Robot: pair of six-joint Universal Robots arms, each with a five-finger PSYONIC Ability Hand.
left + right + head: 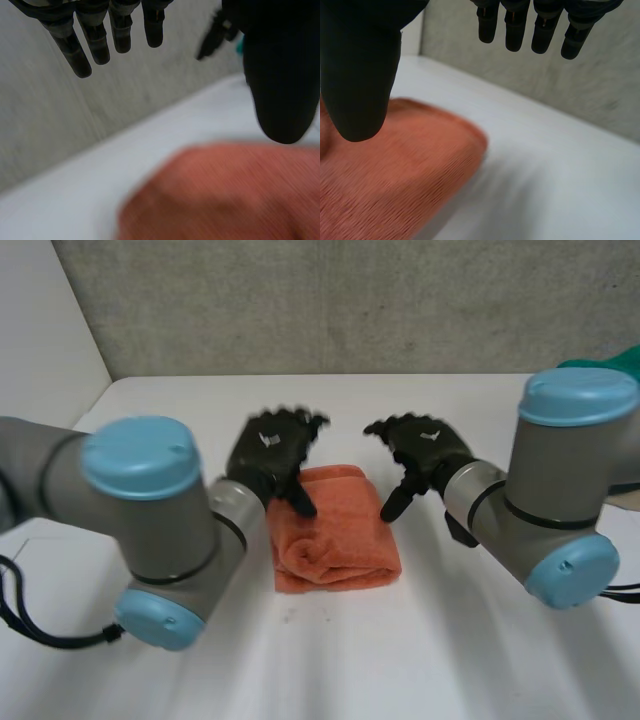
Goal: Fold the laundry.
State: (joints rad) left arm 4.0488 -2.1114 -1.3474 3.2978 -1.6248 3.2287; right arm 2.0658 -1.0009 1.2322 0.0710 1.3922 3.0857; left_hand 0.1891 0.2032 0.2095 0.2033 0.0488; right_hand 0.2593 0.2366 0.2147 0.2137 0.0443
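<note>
blue-capped elbows [140, 455] sit closest; beyond, my left hand [272, 452] and right hand [425, 448] hang spread and empty at the far corners of the folded orange towel [335, 535] on the white table [450, 650].

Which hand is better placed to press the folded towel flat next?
Probably the left hand: it hangs open with its thumb over a far corner of the towel, while the right hand, also open, sits at the towel's side edge, mostly over the table.

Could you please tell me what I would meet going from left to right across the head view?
left arm → left hand → orange towel → right hand → right arm
</note>
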